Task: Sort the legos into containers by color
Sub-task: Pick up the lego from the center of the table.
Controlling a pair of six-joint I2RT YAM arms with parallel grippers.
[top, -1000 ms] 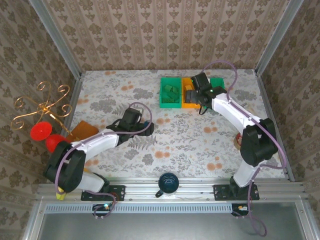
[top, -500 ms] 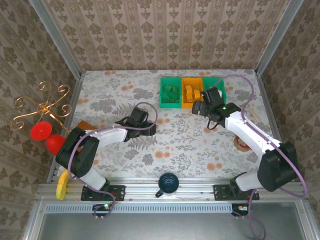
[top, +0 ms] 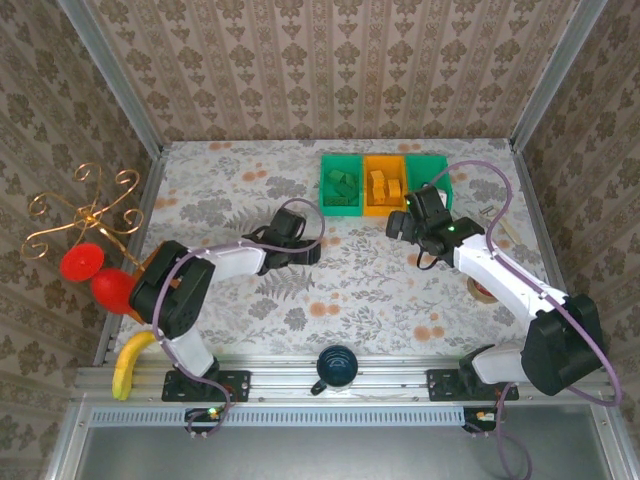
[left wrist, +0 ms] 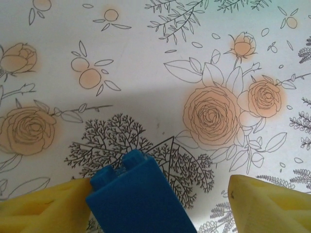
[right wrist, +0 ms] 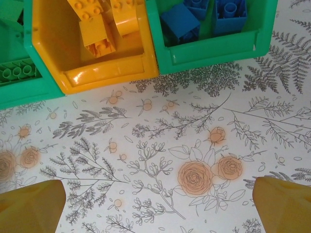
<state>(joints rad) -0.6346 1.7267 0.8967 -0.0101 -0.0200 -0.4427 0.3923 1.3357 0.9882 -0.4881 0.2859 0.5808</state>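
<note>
A blue lego brick lies on the flowered table between the yellow fingers of my left gripper. It touches the left finger, and a clear gap separates it from the right finger. In the top view this gripper is low at mid table. My right gripper hovers open and empty just in front of the containers. They stand in a row: a green bin with green bricks, an orange bin with orange bricks, and a green bin with blue bricks.
A dark round cup sits at the near rail between the arm bases. A tape roll lies by the right arm. At the left edge are a gold wire stand, red pieces and a banana.
My left gripper has slid right across the table and its jaws have narrowed around the blue brick. The right gripper has drawn back from over the bins toward the near side.
</note>
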